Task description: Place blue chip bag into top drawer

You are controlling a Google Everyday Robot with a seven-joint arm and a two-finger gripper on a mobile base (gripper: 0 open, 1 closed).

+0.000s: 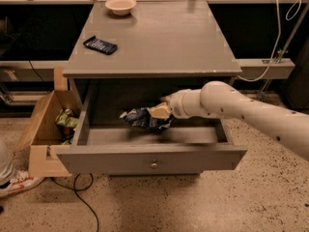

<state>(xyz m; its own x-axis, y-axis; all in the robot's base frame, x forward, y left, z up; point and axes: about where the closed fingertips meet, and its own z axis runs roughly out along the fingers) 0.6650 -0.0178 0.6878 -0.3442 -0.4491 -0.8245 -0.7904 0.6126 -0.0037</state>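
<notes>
You see one blue chip bag [139,118], its pale markings too blurred to read. The gripper [161,112] reaches in from the right and opens at the bag's right end, releasing it inside the open top drawer [145,157], above the drawer floor. The drawer front carries one knob [154,165]. On the cabinet top [164,37] sit one bowl [120,5] and one dark flat device [100,45]. One cardboard box [42,129] stands just left.

Lab: terrazzo floor [203,204], loose cables [81,198]; gripper [161,112] over top drawer [120,159].
</notes>
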